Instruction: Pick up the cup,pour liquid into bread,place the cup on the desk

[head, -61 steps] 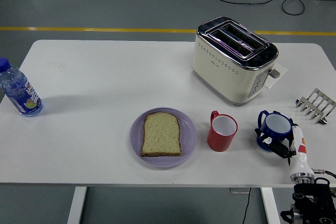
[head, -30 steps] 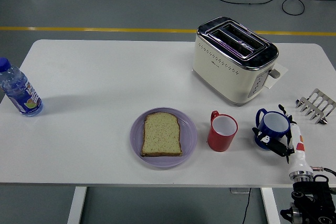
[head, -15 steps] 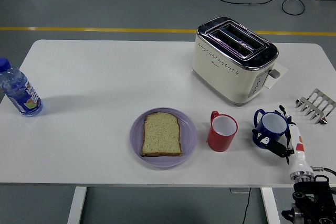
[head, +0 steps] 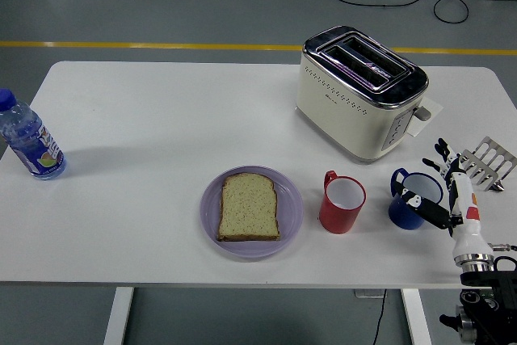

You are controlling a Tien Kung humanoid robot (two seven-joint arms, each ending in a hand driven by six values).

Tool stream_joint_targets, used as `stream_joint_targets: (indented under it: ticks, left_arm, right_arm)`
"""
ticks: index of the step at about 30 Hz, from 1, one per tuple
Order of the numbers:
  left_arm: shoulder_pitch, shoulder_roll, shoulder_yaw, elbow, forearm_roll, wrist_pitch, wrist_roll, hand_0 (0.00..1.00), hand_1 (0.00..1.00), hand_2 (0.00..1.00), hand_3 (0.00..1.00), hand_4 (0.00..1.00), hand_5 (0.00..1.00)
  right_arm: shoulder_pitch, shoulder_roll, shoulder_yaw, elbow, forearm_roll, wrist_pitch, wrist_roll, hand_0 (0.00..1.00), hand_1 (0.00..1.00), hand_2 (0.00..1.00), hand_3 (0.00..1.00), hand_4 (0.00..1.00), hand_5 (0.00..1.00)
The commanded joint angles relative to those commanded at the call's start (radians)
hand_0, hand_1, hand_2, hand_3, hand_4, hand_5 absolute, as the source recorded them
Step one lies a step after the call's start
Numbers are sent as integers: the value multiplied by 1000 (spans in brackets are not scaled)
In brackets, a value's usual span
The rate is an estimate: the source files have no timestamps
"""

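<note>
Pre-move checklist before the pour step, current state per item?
1. Right hand on the blue cup: open, not holding it. A thumb reaches across the cup's front, the other fingers spread beyond the rim; no closed grasp shows.
2. Blue cup upright on the table: ok.
3. Bread flat on the purple plate: ok.
4. Path from cup to bread: not ok. The red mug stands between them, so the cup likely needs lifting over it.
5. Toaster and metal rack near the hand: ok, neither touches it.
6. Liquid in the blue cup: cannot tell.
</note>
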Motion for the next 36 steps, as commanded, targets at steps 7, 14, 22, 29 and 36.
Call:
stream_joint_targets:
  ticks: [7, 14, 22, 29, 36]
  left_arm:
    - [-2, 0, -6, 0, 3, 0, -1, 647, 644, 641, 531, 297, 769]
    - [-1, 0, -7, 0, 4, 0, -1, 647, 644, 641, 531, 297, 769]
    - [1, 0, -4, 1, 5, 0, 0, 647, 643, 642, 531, 298, 770]
    - [6, 0, 0, 1, 0, 1, -2, 647, 643, 642, 531, 297, 767]
    - [8, 0, 9, 3, -4, 1, -2, 646, 643, 641, 532, 298, 771]
  right_arm:
    - [-25, -12, 66, 154, 33, -29, -45, 850, 760, 899, 920, 774, 97]
    - [-45, -18, 160, 284, 273, 118, -120, 732, 689, 749, 738, 642, 146]
    - [-49, -25, 284, 342, 609, 398, -428, 708, 651, 689, 631, 593, 165]
    - [-48, -21, 343, 280, 902, 448, -612, 707, 639, 686, 631, 587, 169]
    - [-36, -15, 343, 231, 1174, 429, -616, 659, 606, 666, 606, 522, 178]
